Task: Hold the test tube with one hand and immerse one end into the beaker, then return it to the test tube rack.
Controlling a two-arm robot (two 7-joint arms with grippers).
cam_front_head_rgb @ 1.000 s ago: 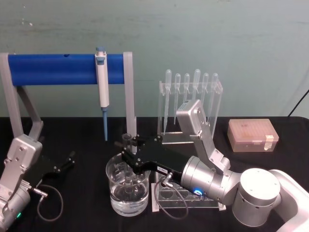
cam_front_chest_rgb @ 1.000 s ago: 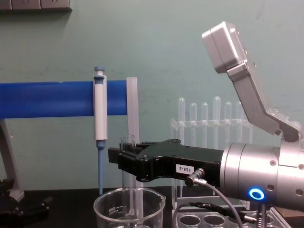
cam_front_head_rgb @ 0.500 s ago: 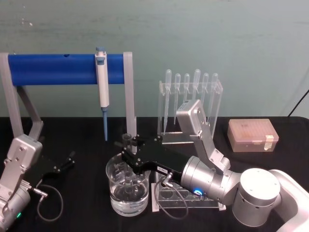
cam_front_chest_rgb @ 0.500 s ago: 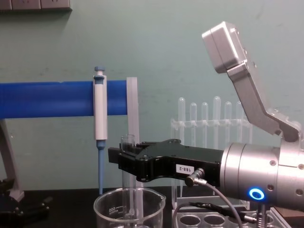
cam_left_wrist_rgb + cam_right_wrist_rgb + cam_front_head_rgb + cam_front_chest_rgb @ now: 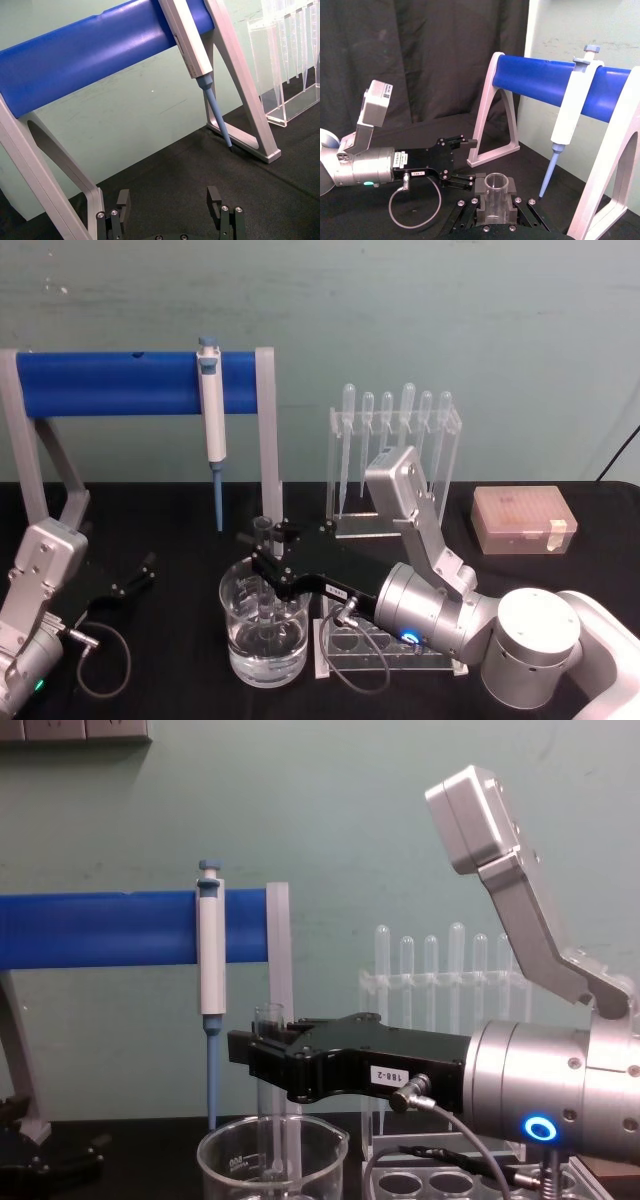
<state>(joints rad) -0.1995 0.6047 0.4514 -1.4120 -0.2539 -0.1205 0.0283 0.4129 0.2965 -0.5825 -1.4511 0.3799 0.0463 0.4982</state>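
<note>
My right gripper [image 5: 266, 552] is shut on the test tube [image 5: 264, 532], holding it upright just below its flared rim. In the chest view the test tube [image 5: 270, 1130] runs down from the gripper [image 5: 262, 1055] past the rim of the beaker [image 5: 228, 1160]. Its lower end is inside the beaker [image 5: 232, 625], which holds clear water. The right wrist view looks down on the tube's open mouth [image 5: 495, 183] between the fingers. My left gripper [image 5: 133, 577] rests open on the table at the left, and its fingers [image 5: 123, 200] have nothing between them.
A blue rail stand [image 5: 110, 382] carries a blue-and-white pipettor [image 5: 212, 420] behind the beaker. A clear rack of plastic pipettes [image 5: 395, 455] stands at the back, with a tan box [image 5: 522, 520] to its right. A clear rack with round holes [image 5: 345, 645] lies under my right arm.
</note>
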